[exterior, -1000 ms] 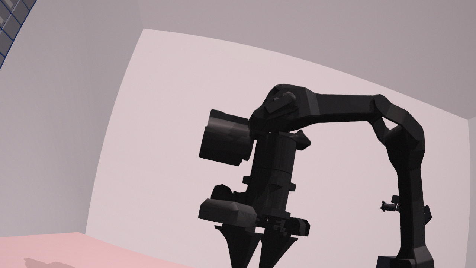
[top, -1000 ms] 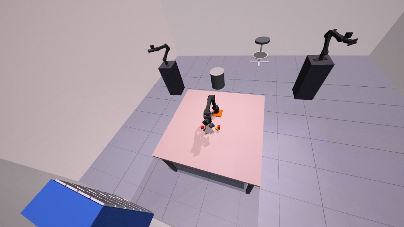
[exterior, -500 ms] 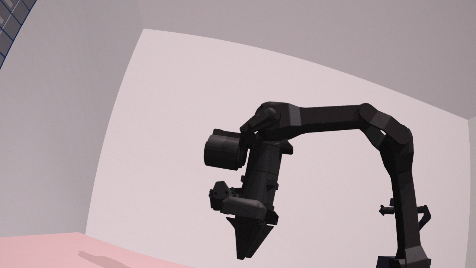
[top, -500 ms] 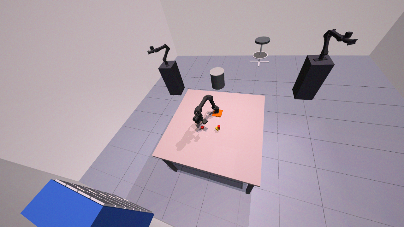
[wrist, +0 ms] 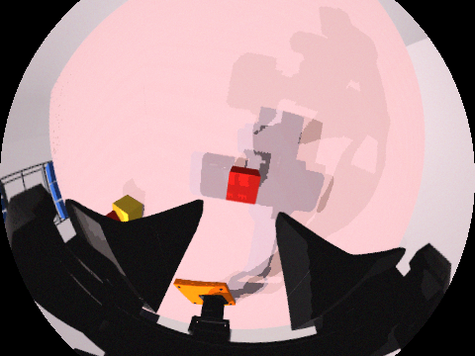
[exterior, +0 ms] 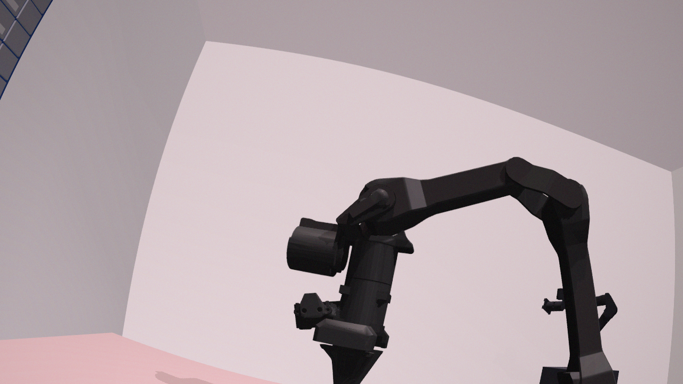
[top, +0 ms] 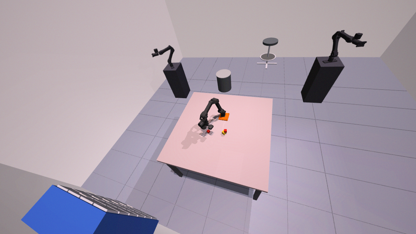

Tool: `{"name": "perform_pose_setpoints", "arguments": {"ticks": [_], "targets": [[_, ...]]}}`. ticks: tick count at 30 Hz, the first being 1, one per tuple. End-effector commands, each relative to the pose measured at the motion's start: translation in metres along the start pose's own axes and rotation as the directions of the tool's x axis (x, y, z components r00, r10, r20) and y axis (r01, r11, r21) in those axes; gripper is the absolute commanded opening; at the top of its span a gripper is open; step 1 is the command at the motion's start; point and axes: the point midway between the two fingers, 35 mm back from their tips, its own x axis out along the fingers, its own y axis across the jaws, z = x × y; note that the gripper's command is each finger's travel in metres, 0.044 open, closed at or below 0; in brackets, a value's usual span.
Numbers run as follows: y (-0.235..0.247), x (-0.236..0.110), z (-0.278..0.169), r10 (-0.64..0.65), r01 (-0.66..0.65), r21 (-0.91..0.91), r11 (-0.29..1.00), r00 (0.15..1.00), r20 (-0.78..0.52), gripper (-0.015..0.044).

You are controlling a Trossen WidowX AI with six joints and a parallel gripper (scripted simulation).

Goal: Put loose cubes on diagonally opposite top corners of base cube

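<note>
The yellow base cube (top: 223, 133) (wrist: 128, 208) stands on the table. One red cube (top: 225, 130) (wrist: 113, 216) sits on it over one corner, mostly hidden by a finger in the wrist view. The other red cube (top: 208, 131) (wrist: 242, 187) lies on the table left of the base in the top view. My gripper (wrist: 239, 208) is open and empty, pointing down above this loose cube, which shows just beyond the gap between the fingertips in the wrist view. In the exterior view the fingertips are cut off and no cube shows.
The orange mounting plate (top: 224, 118) (wrist: 190, 289) of my arm is on the pink table (top: 244, 151), behind the cubes in the top view. Off the table stand a grey bin (top: 224, 83), a stool (top: 270, 41) and two dark pedestals (top: 177, 83) (top: 319, 81) with arms.
</note>
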Motion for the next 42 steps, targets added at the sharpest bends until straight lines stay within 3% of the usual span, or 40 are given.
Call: {"name": "perform_pose_setpoints", "arguments": {"ticks": [1,34,40,42], "targets": [[-0.001,0.022,-0.002,-0.004,0.004,-0.006,1.0,1.0,-0.01,0.0265],[-0.001,0.07,-0.003,-0.004,0.004,-0.006,1.0,1.0,-0.01,0.0265],[-0.001,0.07,-0.003,-0.004,0.004,-0.006,1.0,1.0,-0.01,0.0108],[-0.001,0.07,-0.003,-0.004,0.004,-0.006,1.0,1.0,-0.01,0.0105]]}}
